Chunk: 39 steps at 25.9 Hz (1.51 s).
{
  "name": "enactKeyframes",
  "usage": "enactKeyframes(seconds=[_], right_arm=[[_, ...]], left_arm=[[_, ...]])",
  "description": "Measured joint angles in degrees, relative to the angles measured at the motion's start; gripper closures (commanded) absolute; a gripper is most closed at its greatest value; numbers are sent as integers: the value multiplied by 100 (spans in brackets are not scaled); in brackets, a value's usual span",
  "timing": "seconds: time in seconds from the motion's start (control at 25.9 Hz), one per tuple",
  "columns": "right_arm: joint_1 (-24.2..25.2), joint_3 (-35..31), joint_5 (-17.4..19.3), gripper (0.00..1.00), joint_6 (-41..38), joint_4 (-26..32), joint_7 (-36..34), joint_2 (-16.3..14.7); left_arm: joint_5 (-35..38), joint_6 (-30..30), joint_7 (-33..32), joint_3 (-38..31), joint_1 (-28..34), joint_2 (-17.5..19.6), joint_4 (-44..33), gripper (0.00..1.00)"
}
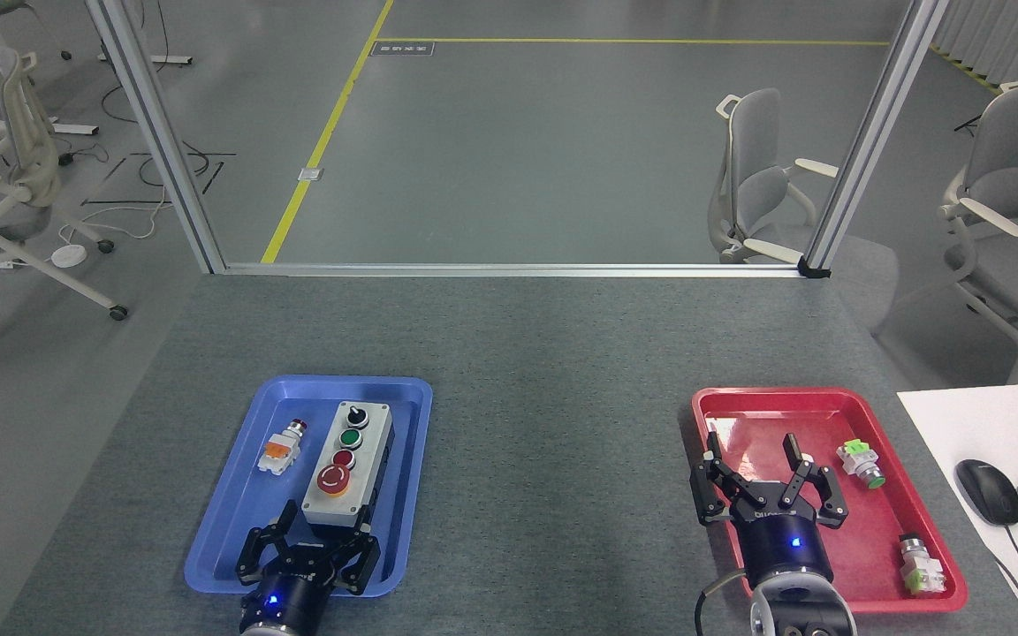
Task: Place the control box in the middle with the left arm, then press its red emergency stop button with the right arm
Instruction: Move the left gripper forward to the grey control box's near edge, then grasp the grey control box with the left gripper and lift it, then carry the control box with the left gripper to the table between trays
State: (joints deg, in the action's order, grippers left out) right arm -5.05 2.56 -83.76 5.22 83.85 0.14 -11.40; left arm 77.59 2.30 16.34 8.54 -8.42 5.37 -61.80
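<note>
Control box (347, 466) lying in blue tray (235, 508), left hand (310, 530) spread at its near end.

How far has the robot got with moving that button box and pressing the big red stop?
Nothing is finished yet. The control box lies in the blue tray, not in the middle of the table. In hand: the left pincer, open, is at the box's near end. Left to do: grip it, carry it to the middle, then press the red emergency stop button with the right pincer, open over the red tray.
</note>
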Motion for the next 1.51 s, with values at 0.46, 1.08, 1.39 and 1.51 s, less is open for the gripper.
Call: enactKeyframes(seconds=[0.46,1.08,1.39,1.51], right_arm=[[-11,-6,-8,5,-65,23,-44,16],[-19,-8,1,5,-92,44,-52,13],[-7,6,-49,4,-148,44,-66,3],[-5,8,-51,3,-165,44,-66,9]], left_arm=[[6,15,-45,228,-728,-204,925,11],[-62,353,-98,249,-1160,-184,1193,100],[-79,342,-45,266,-1124,-245,-316,100],[-29,318,-50,481,-1093,-604,-522,100]])
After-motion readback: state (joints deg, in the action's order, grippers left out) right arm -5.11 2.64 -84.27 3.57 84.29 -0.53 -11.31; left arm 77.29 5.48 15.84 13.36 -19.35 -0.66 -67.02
